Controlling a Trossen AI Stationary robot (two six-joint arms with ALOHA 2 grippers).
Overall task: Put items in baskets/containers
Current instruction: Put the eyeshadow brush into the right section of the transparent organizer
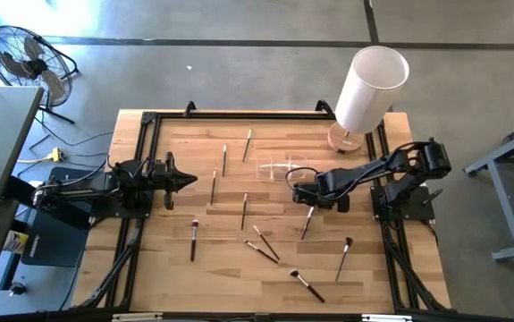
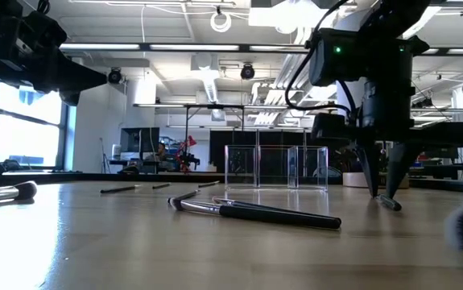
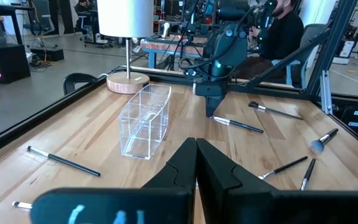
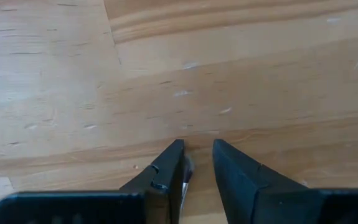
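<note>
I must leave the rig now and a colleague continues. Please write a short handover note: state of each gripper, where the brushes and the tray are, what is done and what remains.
Left gripper: shut, empty, waiting above the table's left side.
Right gripper: down at the table just in front of the clear tray, fingers narrowly apart around the end of one brush; not lifted yet.
Tray: near the table's back middle, beside the white cylinder; it looks empty.
Other brushes: scattered flat over the wooden table.
Done: nothing visibly in the tray.
Left: close on this brush, place it in the tray, then collect the others.
</note>
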